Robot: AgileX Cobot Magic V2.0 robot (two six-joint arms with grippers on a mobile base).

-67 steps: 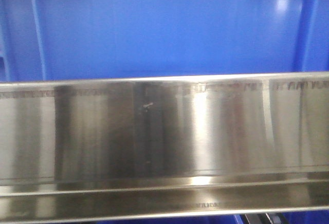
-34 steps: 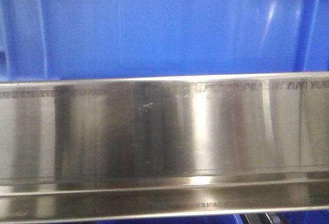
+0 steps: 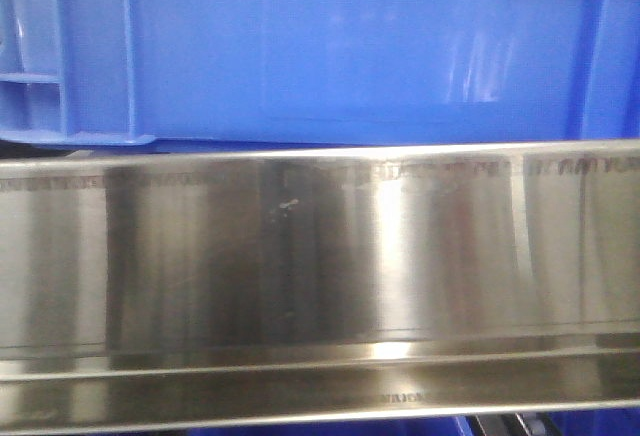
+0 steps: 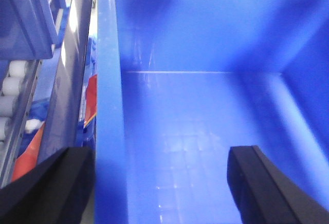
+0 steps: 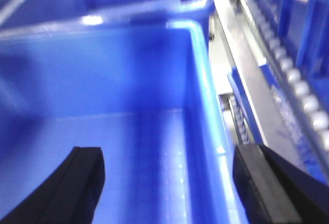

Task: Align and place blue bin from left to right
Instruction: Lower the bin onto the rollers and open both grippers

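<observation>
Where rollers [image 5: 303, 93] run, steel rail [image 3: 320, 266]

Lettering on the steel rail; none of it can be read.

A row of small stamped or engraved characters runs along the upper edge of the polished steel rail [image 3: 320, 256] in the front view, clearest toward its right end; they are too blurred to make out, though they may be letters. A second, shorter mark sits on the rail's lower lip, equally unreadable. The blue bin [image 3: 340, 46] carries no readable label or number on its wall, and neither wrist view shows any text.
</observation>
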